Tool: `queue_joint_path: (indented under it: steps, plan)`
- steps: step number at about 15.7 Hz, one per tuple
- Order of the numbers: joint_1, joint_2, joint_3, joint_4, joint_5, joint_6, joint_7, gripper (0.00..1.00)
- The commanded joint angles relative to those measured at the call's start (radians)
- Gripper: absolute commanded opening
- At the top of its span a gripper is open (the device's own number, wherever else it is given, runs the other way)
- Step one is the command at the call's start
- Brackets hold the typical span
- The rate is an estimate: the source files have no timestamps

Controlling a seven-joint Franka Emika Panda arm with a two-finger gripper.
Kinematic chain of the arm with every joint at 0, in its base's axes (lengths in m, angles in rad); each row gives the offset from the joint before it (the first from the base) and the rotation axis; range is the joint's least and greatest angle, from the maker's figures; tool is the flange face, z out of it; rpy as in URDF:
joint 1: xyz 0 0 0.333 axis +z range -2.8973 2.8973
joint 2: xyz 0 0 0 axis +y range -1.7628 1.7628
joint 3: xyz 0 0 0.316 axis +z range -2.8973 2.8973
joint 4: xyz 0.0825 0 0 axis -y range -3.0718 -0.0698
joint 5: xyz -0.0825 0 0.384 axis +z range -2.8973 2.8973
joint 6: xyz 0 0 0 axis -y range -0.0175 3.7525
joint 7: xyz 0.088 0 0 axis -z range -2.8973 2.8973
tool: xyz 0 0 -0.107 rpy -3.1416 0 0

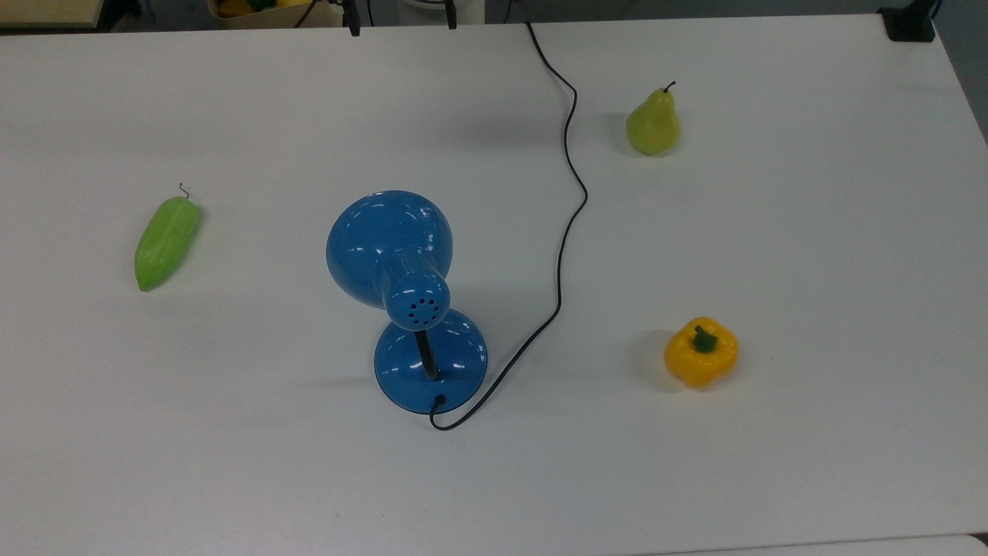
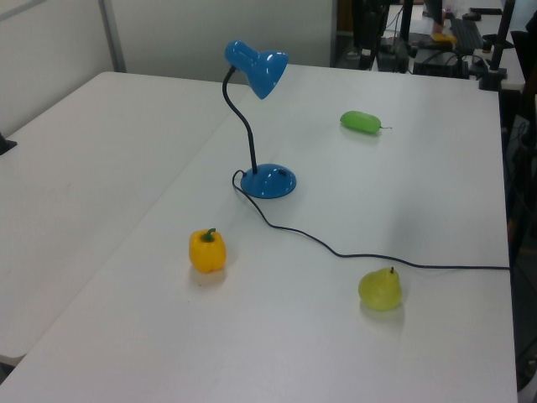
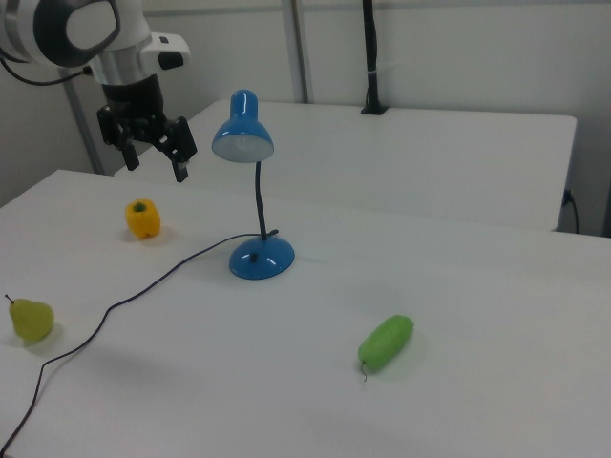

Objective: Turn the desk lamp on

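Observation:
The desk lamp stands upright near the middle of the white table (image 1: pixel 810 255). Its glossy blue dome shade (image 1: pixel 390 247) (image 2: pixel 256 67) (image 3: pixel 242 134) sits on a black flexible neck above a round blue base (image 1: pixel 431 359) (image 2: pixel 268 180) (image 3: pixel 261 258). A thin black cord (image 1: pixel 567 232) (image 2: pixel 377 259) (image 3: pixel 143 286) trails from the base across the table. No glow shows under the shade. My gripper (image 3: pixel 155 164) hangs open in the air toward the right view's left of the shade, above the table, with nothing between its fingers.
A yellow bell pepper (image 1: pixel 701 351) (image 2: pixel 207 250) (image 3: pixel 142 218), a green pear (image 1: pixel 654 123) (image 2: pixel 380 288) (image 3: pixel 30 319) and a long green vegetable (image 1: pixel 166 243) (image 2: pixel 361 122) (image 3: pixel 386 343) lie spread around the lamp. A second white table (image 2: pixel 84 143) adjoins this one.

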Motion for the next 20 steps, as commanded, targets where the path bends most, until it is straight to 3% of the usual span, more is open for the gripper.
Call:
queue_joint_path:
  steps: [1,11,15,18,19,20]
  plan:
    - [0.013,-0.013,-0.011,-0.032,0.006,0.028,-0.026,1.0]
    - [0.013,-0.011,-0.011,-0.03,0.006,0.03,-0.032,1.0]
    - [0.013,-0.013,-0.011,-0.03,0.007,0.028,-0.032,0.55]
    - [0.013,-0.013,-0.011,-0.032,0.012,0.03,-0.032,0.12]
    - [0.013,-0.013,-0.011,-0.032,0.012,0.03,-0.032,0.04]
    - [0.013,-0.013,-0.011,-0.03,0.015,0.03,-0.032,0.02]
